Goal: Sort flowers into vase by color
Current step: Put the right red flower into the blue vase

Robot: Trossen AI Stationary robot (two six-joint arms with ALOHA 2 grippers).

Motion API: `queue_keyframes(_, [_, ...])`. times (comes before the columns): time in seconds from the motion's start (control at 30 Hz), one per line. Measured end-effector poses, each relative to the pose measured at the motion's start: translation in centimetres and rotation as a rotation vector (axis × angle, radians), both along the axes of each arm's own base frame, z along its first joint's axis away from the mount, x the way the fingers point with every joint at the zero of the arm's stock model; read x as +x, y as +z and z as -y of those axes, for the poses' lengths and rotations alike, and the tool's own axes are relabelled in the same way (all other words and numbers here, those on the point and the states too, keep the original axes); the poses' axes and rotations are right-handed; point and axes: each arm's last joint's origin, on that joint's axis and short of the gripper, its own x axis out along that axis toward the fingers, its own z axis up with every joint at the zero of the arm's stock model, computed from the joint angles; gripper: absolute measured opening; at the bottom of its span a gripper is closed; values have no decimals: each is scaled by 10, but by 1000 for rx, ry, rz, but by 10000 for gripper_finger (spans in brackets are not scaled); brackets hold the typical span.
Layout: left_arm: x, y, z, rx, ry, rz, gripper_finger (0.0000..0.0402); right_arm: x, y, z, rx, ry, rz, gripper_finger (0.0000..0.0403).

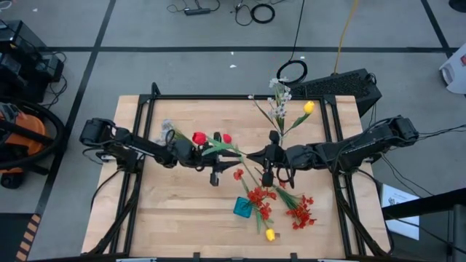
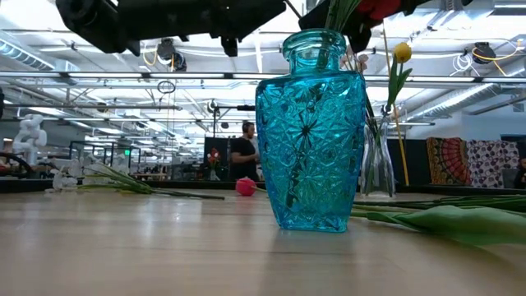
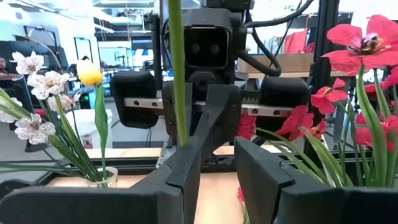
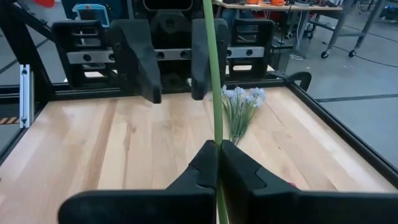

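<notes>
At frame centre, the right gripper (image 4: 217, 163) pinches a thin, light, bendy flower stem (image 4: 213, 74) mid-length; the left gripper (image 3: 214, 165) stands part-open beside it.

Tabletop (image 1: 182, 211): pale wood planks, smooth, satin sheen w/ soft reflections in low view. Blue vase (image 2: 311, 131): clear glass, glossy, cut star/diamond pattern pressed into the walls. Second vase (image 2: 379, 160) behind it: plain clear glass, smooth. Stem (image 4: 215, 87) looks like smooth green plastic, slight gloss. Red blossoms (image 3: 364, 46): cloth-like petals, matt. Whitish blossoms (image 3: 34, 84): same fabric look, matt. Right gripper (image 4: 219, 163) and left gripper (image 3: 216, 163): matt black plastic fingers, faintly grainy. Frame (image 1: 240, 97) round the table: black metal, dull finish. Floor (image 1: 182, 65): smooth grey, low sheen.
</notes>
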Motion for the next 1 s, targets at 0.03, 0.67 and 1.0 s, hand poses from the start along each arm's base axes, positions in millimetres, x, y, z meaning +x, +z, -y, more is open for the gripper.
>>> queue_keyframes(0.03, [0, 0, 0, 0, 0, 1, 105, 0, 0, 0, -1, -1, -1, 0])
queue_keyframes(0.67, [0, 1, -1, -11, 10, 9, 105, 14, -17, -3, -1, 12, -32, 0])
queue_keyframes(1.0, [1, -10, -1, -1, 20, -103, 105, 10, -7, -3, -14, 25, 12, 0])
